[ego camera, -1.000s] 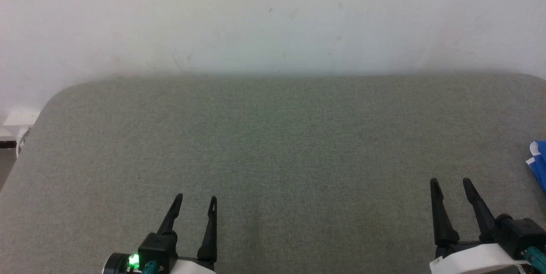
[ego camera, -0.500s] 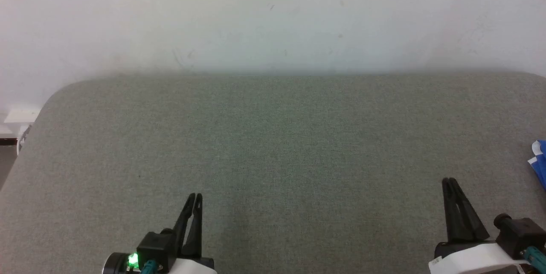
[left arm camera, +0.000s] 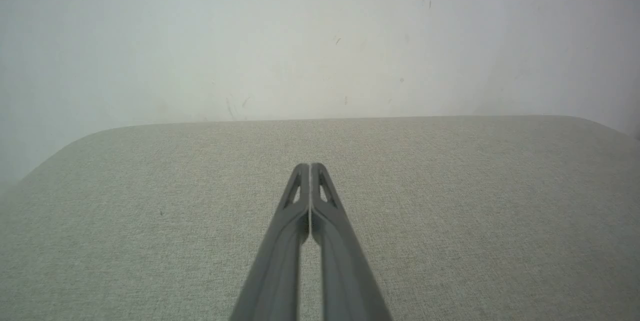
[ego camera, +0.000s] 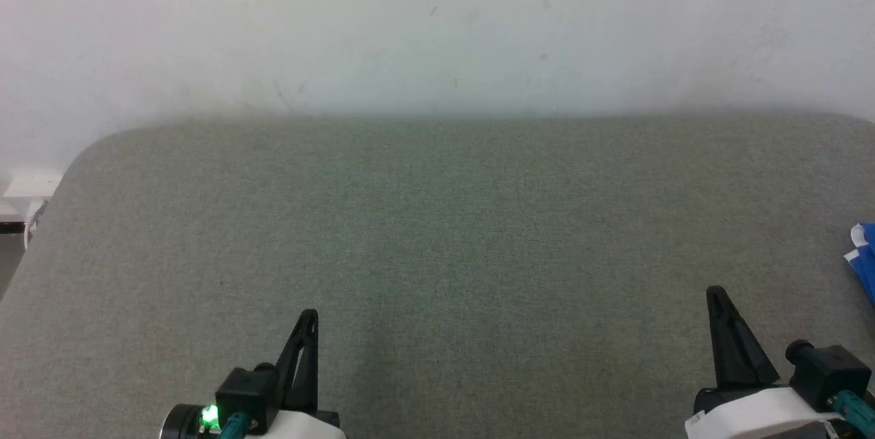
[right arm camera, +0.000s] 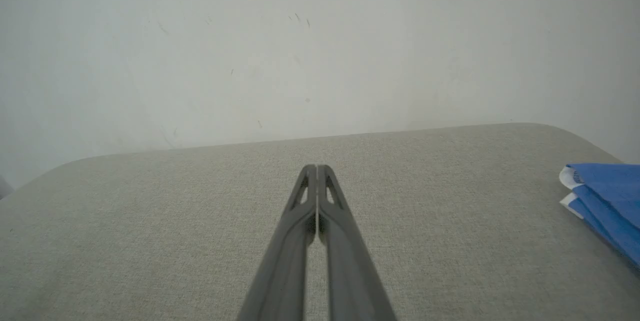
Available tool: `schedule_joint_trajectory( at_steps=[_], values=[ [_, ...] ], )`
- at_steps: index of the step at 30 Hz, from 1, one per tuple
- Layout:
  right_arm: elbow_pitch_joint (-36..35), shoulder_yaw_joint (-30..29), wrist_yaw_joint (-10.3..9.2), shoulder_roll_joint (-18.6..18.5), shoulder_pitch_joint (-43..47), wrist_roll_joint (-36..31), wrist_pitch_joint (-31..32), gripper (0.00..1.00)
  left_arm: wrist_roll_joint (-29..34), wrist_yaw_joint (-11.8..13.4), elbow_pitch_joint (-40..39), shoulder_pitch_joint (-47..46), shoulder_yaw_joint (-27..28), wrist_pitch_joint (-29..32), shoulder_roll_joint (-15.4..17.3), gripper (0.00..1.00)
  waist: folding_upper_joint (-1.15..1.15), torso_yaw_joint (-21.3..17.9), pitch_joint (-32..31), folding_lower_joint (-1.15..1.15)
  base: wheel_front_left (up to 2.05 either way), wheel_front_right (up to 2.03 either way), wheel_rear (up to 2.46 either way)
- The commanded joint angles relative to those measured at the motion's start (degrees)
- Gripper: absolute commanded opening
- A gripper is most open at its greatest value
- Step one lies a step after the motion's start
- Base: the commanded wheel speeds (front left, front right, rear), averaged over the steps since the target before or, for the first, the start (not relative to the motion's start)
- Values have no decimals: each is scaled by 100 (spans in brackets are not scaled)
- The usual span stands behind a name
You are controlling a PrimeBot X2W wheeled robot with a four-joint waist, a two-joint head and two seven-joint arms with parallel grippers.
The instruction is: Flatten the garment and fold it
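Nearest: left gripper and right gripper over the grey counter, both w/ fingers pressed together, nothing held. Blue garment w/ white trim lies in layers at counter's right edge, apart from right gripper, slightly farther out. Behind: scuffed pale wall.

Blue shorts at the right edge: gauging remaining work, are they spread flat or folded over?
Folded over where visible: the shorts show stacked blue layers with white edging. The rest is out of frame; cannot tell.
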Motion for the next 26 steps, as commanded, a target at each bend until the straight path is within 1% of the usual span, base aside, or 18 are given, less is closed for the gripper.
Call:
schedule_joint_trajectory(
  at_steps=[1,26],
  values=[
    [-50,20,-1,5,-70,-43,27,0,60,-13,-39,-64,40,25,-10,0,0,-1,1,0,0,0,0],
    [-174,76,-2,10,-188,-286,320,0,159,-35,-168,-169,207,317,-29,0,0,-42,25,0,0,0,0]
  ],
)
